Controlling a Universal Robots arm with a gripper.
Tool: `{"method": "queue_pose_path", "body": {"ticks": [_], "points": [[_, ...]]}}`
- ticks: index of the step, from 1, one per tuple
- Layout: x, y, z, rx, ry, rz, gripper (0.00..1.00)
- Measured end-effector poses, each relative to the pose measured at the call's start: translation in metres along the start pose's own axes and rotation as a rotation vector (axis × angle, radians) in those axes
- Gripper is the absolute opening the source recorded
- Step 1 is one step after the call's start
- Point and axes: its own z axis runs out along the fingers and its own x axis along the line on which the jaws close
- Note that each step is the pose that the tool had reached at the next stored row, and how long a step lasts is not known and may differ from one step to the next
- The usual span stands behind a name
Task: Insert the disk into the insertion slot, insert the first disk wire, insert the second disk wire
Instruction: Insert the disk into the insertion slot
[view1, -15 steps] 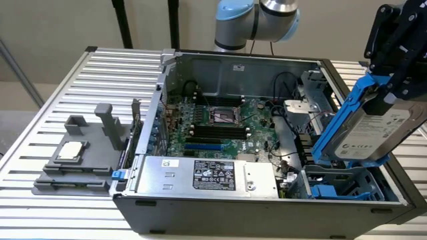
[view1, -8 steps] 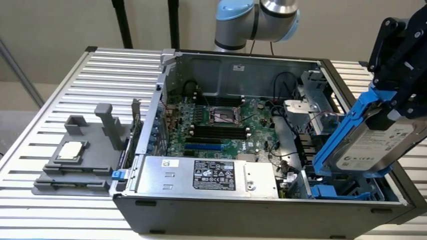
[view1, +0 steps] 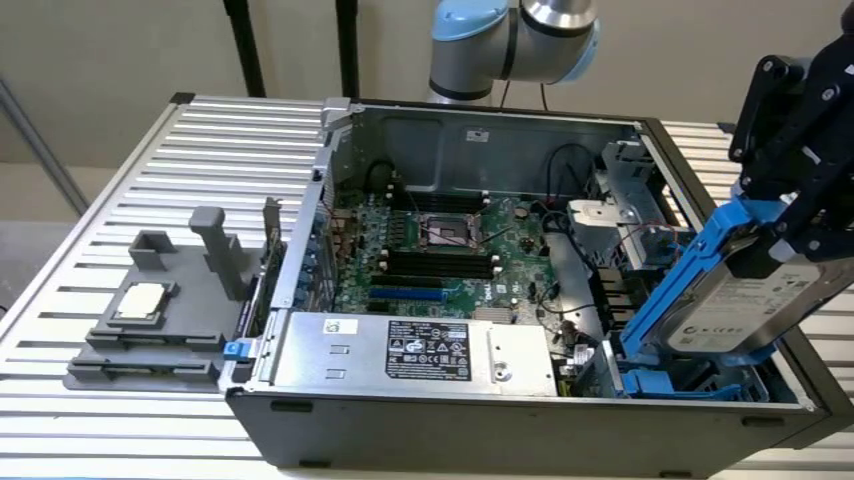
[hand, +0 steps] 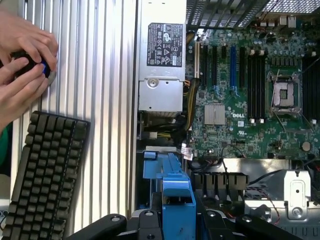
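Note:
My gripper (view1: 785, 245) is shut on the disk (view1: 747, 305), a silver-grey drive with a white label in a bright blue carrier. The disk hangs tilted, one end up, over the front corner of the open computer case on the exterior view's right. Just beneath its lower end lies the insertion slot (view1: 674, 385), a blue plastic bay. In the wrist view the blue carrier (hand: 175, 192) sits between my black fingers (hand: 145, 225), above the blue bay edge (hand: 150, 156). Which of the cables are the disk wires I cannot tell.
The motherboard (view1: 441, 255) fills the case floor and a silver power supply (view1: 414, 350) lies along the front wall. A grey fixture holding a chip (view1: 147, 310) stands on the slatted table. A person's hands (hand: 22, 65) and a black keyboard (hand: 45, 175) are beside the case.

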Motion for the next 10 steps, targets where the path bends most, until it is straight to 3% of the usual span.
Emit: {"method": "queue_pose_path", "body": {"ticks": [10], "points": [[0.0021,-0.0001,0.0056,-0.0005,-0.0074,-0.022,0.33]]}}
